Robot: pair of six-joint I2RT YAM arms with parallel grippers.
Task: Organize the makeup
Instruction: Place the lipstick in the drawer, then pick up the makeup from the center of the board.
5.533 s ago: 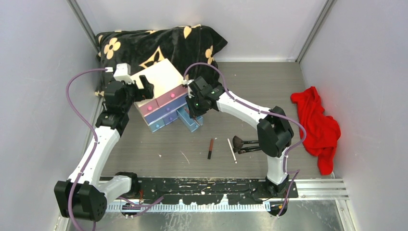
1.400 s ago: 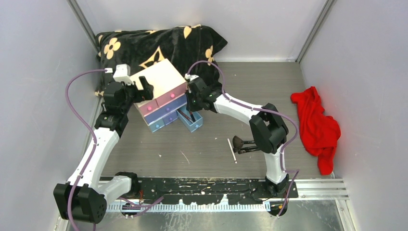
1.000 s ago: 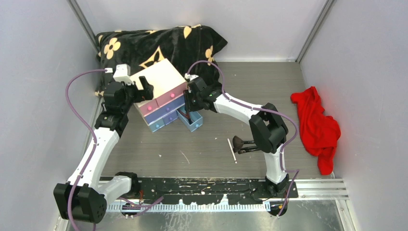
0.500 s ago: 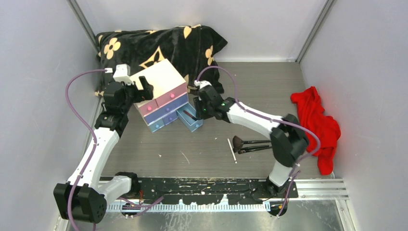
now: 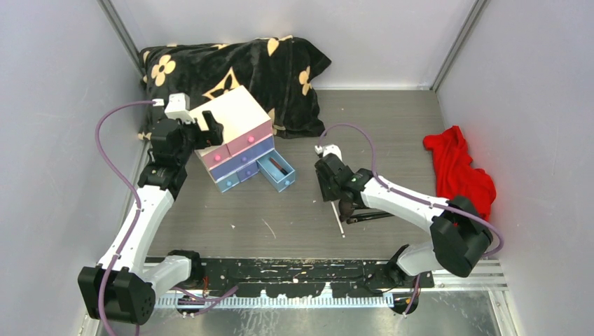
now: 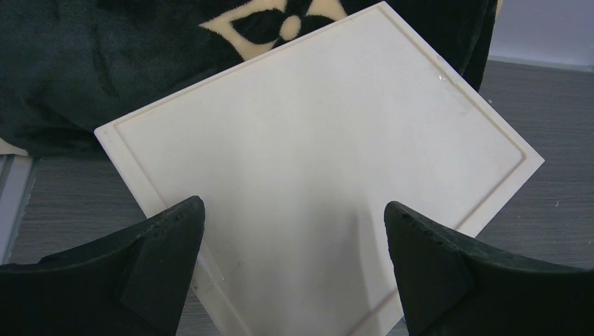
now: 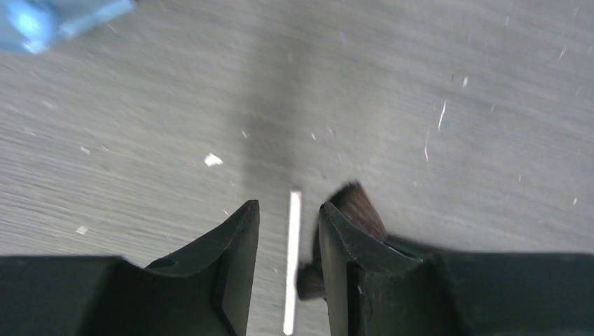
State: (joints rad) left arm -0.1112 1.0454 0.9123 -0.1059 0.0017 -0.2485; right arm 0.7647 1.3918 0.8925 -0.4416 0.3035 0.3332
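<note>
Right end effector (image 7: 288,210) moved off the blue drawer (image 5: 284,183), now low over the table (image 5: 210,210). Jaws partly apart, empty, astride a white stick (image 7: 292,266); brushes (image 5: 368,212) just beside. Slim tube (image 5: 279,166) lies in the drawer. Left end effector (image 6: 293,206) spread wide, empty, above white chest (image 6: 315,140).

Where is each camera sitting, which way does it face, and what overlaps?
Top external: above and behind the bases, looking down on the table; left arm, right arm, drawer chest, blanket, red cloth visible.
Left wrist: on the left arm, looking down at the drawer chest's white top, blanket beyond; left jaws open at bottom.
Right wrist: on the right arm, looking down at the table; right jaws open, white stick between them, brush beside.
Shared: white stick and brush in top and right wrist; drawer chest in top and left wrist.
</note>
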